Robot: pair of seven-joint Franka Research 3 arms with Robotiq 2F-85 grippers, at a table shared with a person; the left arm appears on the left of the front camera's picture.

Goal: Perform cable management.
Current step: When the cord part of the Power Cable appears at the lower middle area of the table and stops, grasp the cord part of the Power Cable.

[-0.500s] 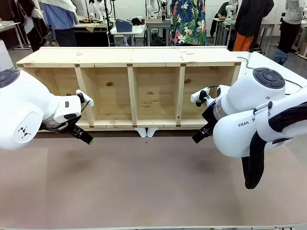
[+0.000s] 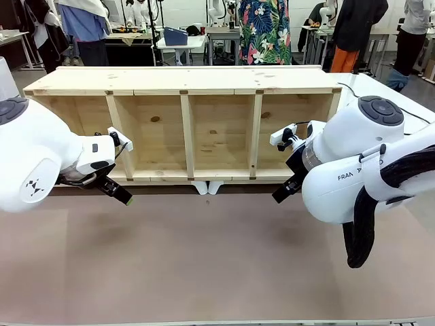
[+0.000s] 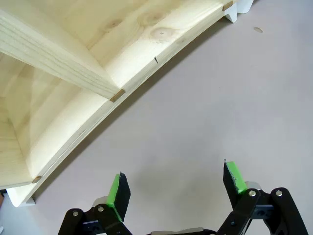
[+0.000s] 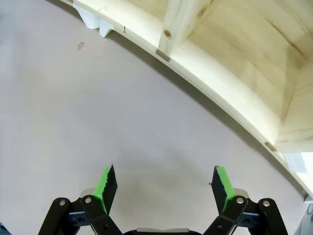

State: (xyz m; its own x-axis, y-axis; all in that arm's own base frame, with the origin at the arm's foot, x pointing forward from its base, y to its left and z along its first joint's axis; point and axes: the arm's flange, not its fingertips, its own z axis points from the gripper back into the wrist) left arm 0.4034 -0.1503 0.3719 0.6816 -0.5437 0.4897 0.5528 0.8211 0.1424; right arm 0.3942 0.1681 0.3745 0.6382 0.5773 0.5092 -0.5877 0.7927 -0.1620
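A thin black cable (image 2: 348, 87) runs over the white surface behind the right end of the wooden shelf (image 2: 187, 81); I see only a short stretch of it. My left gripper (image 2: 121, 194) hangs well above the table in front of the shelf's left compartment. In the left wrist view the left gripper (image 3: 176, 178) is open, with nothing between its green pads (image 3: 118, 191). My right gripper (image 2: 284, 191) hovers before the shelf's right compartment. The right wrist view shows the right gripper (image 4: 164, 181) open too, with bare table between its pads (image 4: 222, 183).
The long shelf unit lies along the far half of the brown table (image 2: 204, 265), with several open compartments facing me. Two small white pieces (image 2: 207, 187) poke out under its middle. People stand at other tables in the background.
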